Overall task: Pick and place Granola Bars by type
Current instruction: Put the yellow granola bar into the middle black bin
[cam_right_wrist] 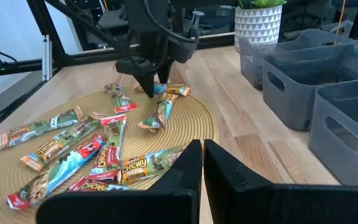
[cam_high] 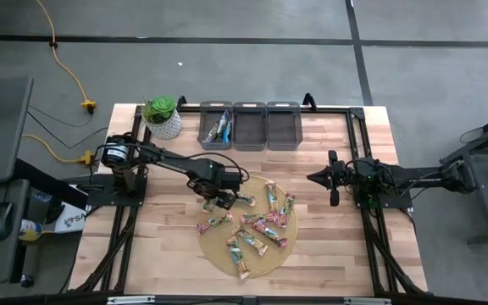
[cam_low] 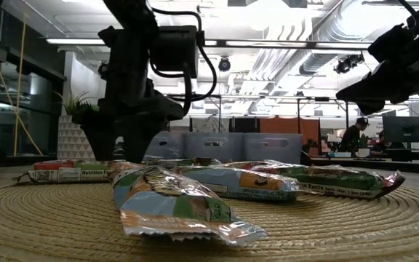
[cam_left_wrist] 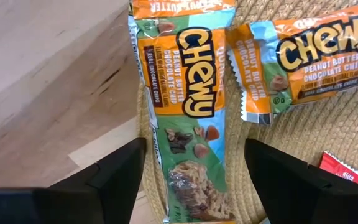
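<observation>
The shiny foil-wrapped Granola Bars [cam_high: 257,227] are seen scattered over a round woven straw mat [cam_high: 214,254] on the light wooden surface [cam_high: 329,263], with a few already lying in the leftmost of three grey plastic bins [cam_high: 216,125] at the far edge. The other two bins are next to it, and a small green plant in a white patterned pot [cam_high: 163,117] is placed just beside the row.

The left gripper [cam_high: 219,201] is held low over the mat's far left edge, its dark fingers [cam_left_wrist: 114,180] spread apart and released. Between them, a green and orange wrapped bar marked "Chewy" [cam_left_wrist: 194,106] is framed; it lies half on the mat's rim, untouched by either finger. A second bar of the same kind [cam_left_wrist: 303,56] is seen just beside it, and the corner of a red wrapper [cam_left_wrist: 347,174] shows nearby.

The right gripper [cam_high: 333,180] is held above the bare surface, well apart from the mat, with its fingers [cam_right_wrist: 185,171] pressed together and nothing between them.
</observation>
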Controlling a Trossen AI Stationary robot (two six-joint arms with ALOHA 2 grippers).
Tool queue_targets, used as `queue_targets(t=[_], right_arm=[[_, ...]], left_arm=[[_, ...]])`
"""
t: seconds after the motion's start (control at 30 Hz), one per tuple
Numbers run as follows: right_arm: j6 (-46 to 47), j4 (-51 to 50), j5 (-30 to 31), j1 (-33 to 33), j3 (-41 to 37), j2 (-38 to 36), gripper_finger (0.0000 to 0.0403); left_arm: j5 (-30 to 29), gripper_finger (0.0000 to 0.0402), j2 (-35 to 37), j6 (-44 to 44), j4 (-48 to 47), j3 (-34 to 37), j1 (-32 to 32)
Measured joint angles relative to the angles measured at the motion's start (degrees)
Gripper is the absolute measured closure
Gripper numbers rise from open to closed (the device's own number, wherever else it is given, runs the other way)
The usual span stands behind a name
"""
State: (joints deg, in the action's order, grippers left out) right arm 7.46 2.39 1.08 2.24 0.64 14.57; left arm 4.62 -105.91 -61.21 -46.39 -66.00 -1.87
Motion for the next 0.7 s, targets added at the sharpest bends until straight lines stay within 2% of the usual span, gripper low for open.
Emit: queue_targets(t=[0.43,0.7], right_arm=[[-0.01,0.00,0.00,0.00,-0.01,0.00,0.0403],[-0.01,0.00,0.00,0.00,-0.01,0.00,0.0403]], left_arm=[[0.55,0.0212,-0.07,0.11,0.20,0.07,0.00],[0.55,0.0241,-0.11,0.11,-0.43,0.07,0.00]])
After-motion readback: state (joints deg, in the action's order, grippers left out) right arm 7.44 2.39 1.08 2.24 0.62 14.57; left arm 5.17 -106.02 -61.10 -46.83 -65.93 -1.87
